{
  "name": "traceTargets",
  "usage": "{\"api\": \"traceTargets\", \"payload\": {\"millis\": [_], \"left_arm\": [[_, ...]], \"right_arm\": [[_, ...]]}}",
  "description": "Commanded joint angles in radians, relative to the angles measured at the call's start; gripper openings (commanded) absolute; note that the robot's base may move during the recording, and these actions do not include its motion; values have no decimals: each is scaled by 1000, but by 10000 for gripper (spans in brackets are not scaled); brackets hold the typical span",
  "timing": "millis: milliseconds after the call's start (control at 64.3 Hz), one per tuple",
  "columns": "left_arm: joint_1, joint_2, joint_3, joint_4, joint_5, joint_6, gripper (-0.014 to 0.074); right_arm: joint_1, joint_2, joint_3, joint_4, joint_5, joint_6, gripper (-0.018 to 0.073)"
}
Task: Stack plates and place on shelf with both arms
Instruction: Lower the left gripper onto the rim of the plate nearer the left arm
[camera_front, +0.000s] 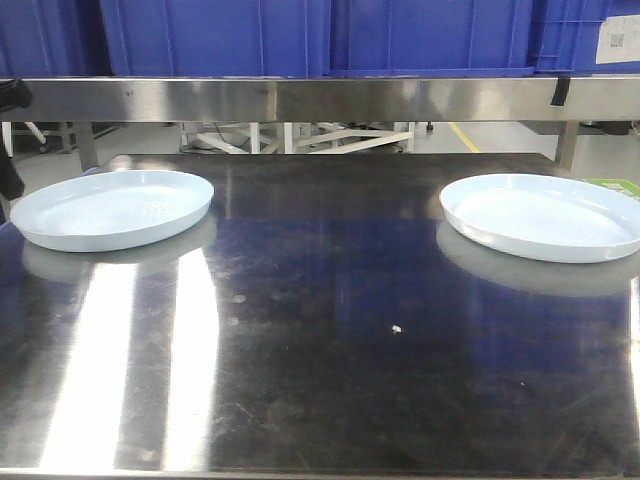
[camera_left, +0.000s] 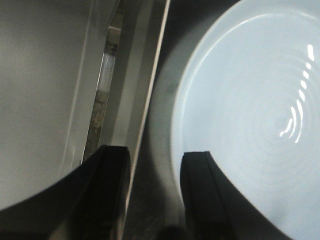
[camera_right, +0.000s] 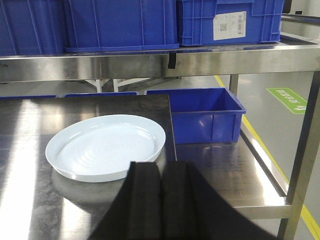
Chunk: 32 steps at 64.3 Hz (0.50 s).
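Jaws of the left gripper (camera_left: 152, 195) are seen spread apart, and nothing is held between them. The left plate (camera_left: 250, 115) is found to the right of these jaws and ahead of them. Its near rim is overlapped by the right finger (camera_left: 200, 195), but it cannot be told whether the rim is touched. The other finger is seen over the edge of the table (camera_front: 320, 350).

Jaws of the right gripper (camera_right: 161, 200) are pressed together and nothing is gripped. The right plate (camera_right: 105, 147) is lying flat on the table just ahead of them, a little to the left, and apart from them. The shelf (camera_right: 150, 62) is placed further ahead and higher than the jaws, and blue crates (camera_right: 120, 25) are carried on it.

In the front view both plates are seen well apart on the table, not stacked.
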Motion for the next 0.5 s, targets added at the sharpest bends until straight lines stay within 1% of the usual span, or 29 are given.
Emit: {"api": "traceTargets", "payload": {"millis": [0,249,358,482], "left_arm": [[-24,-37,-36,-35,-37,-8,342],[-40,-4,-45,-33,-25,-13,342],[-40,-1,-45,-9,-25,-39,342],[-42,5,-45,-7,-25,-39,342]], "right_arm": [[2,-20,1,-3,-91,-3,30],[2,-20,1,-3,-91,-3,30],[2,-20,1,-3,-91,-3,30],[2,-20,1,-3,-91,-3,30]]}}
